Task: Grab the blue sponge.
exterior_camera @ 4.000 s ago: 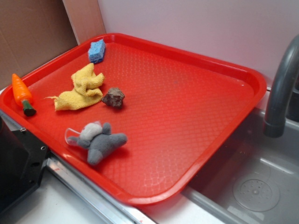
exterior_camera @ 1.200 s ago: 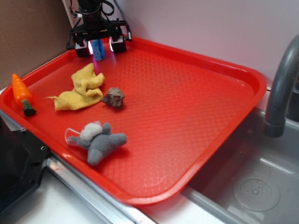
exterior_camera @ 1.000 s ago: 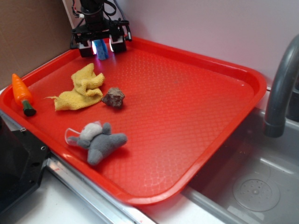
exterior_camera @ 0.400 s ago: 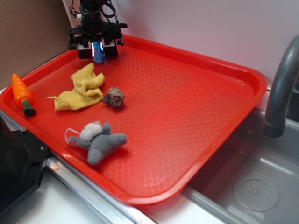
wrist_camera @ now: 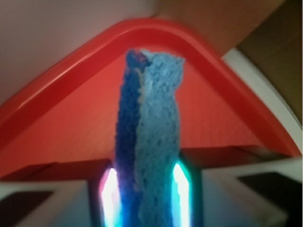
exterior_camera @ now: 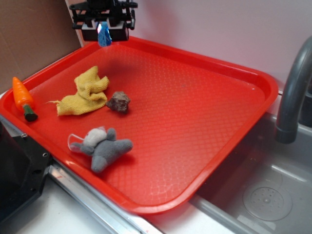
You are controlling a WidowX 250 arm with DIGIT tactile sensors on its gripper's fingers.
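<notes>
Pinching: fingers (wrist_camera: pixel 110 189) clamped on both sides of the blue sponge (wrist_camera: pixel 151 142) | sponge squeezed upright between them, held clear above the red tray's (exterior_camera: pixel 204 122) far corner

Blue sponge (exterior_camera: pixel 104 37) now lifted off tray (exterior_camera: pixel 204 112).

Black boxy gripper (exterior_camera: pixel 104 30) with a flat bar across the top, two dark blocky fingers (wrist_camera: pixel 102 198), and bright glowing lights along their inner sides.

A pale wall (exterior_camera: pixel 219 29) backs a grey sink (exterior_camera: pixel 263 195) with a dark faucet (exterior_camera: pixel 292 92).
</notes>
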